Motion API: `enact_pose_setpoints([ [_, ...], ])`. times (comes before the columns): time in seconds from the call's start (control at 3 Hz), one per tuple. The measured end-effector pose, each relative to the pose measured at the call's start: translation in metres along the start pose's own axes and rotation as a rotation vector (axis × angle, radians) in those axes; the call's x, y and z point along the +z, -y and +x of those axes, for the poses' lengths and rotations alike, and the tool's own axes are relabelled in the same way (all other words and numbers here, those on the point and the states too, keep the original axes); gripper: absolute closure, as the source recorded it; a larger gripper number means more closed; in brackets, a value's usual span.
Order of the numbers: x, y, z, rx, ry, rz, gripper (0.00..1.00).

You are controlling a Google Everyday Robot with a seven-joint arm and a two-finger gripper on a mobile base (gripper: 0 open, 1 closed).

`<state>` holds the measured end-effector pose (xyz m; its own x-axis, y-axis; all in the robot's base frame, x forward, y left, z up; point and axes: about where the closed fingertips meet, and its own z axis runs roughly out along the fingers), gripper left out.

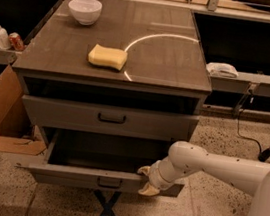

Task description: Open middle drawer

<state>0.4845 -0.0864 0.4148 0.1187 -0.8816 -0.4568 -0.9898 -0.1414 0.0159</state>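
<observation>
The middle drawer (64, 174) is a grey-brown drawer with a small black bar handle (108, 182). It stands pulled well out below the taller top drawer (63, 113), and its dark inside shows. My gripper (146, 181) is at the right part of the middle drawer's front, against its top edge and to the right of the handle. The white arm (212, 167) reaches in from the right.
On the cabinet top (172, 60) lie a yellow sponge (107, 57) and a white bowl (85, 10). An open cardboard box (0, 110) stands against the cabinet's left side. Bottles and cans (1, 37) sit on a left shelf. A cable and plug (265, 152) lie on the floor at right.
</observation>
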Motion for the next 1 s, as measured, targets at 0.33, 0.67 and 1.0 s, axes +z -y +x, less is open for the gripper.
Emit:
enact_pose_setpoints([
  [0.33,-0.005,0.0,-0.002,0.0,0.0,0.0,0.89],
  [0.67,-0.006,0.0,-0.003,0.0,0.0,0.0,1.0],
  [1.0,0.002,-0.024,-0.003,0.026,0.037,-0.019,1.0],
])
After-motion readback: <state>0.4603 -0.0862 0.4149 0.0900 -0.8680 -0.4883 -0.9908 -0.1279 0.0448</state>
